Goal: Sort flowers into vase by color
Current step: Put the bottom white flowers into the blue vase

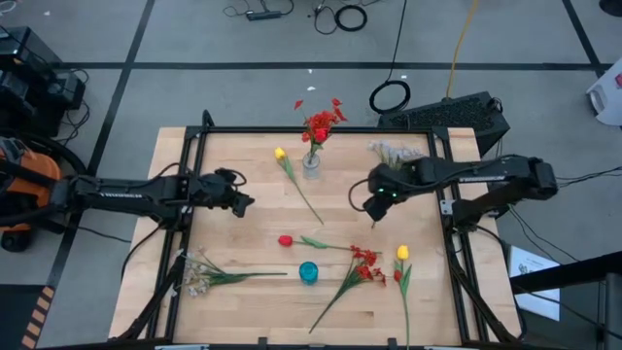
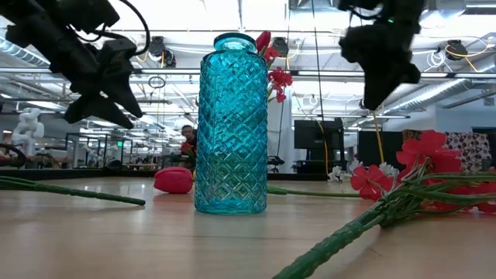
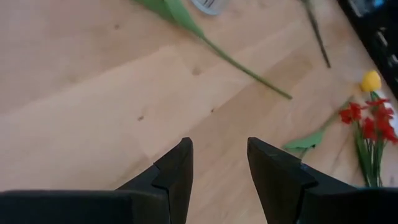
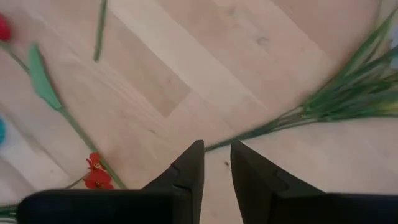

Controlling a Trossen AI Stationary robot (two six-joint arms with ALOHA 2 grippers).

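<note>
Both grippers hover over the wooden surface [image 1: 243, 301] among scattered flowers [image 1: 362, 267]. Left gripper [image 1: 245, 202] released, empty; right gripper [image 1: 373, 215] narrowly parted, grasping nothing.

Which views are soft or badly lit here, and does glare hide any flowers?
Low view: the blue vase is sharp, but the green stem nearest the lens blurs, and bright ceiling lights leave both arms as dark silhouettes. Left wrist view: the yellow bud and red blooms look soft. High view: even light, faint shadows, no glare hiding any flower.
</note>
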